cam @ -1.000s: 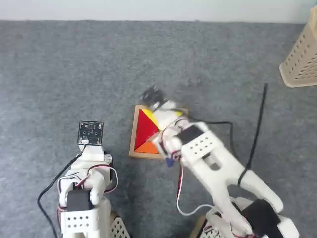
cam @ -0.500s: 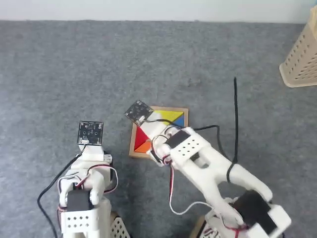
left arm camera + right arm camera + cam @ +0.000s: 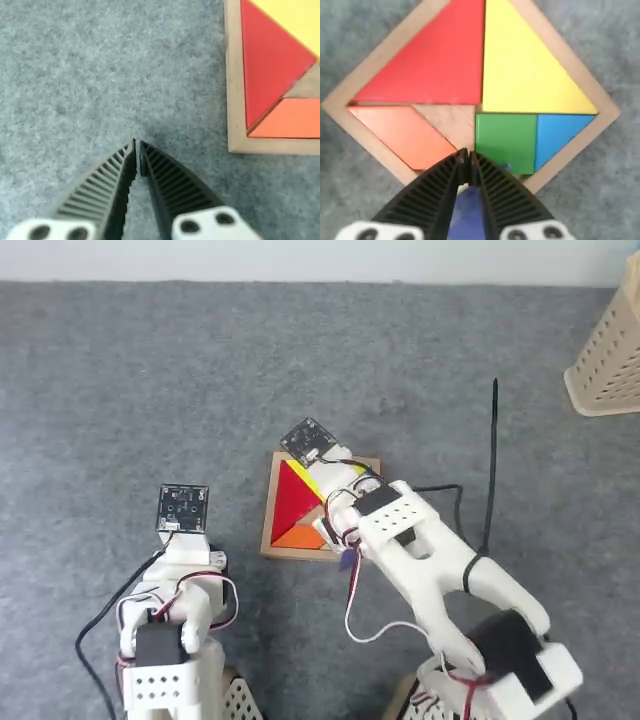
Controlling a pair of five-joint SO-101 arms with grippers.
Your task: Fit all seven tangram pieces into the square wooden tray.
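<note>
Stretched out over wooden tray (image 3: 562,55), right claw (image 3: 468,151) shut and empty over blue piece (image 3: 466,217), tips just short of green piece (image 3: 505,140). Drawn back, left claw (image 3: 137,144) shut and empty above grey worktop (image 3: 75,75), tray corner ahead, off to one side.

Smooth coloured pieces (image 3: 525,70) lie in a matt wooden tray (image 3: 572,145) (rough felt (image 3: 150,370) beneath).

Bright, even, diffuse lighting; shadows soft and faint.
</note>
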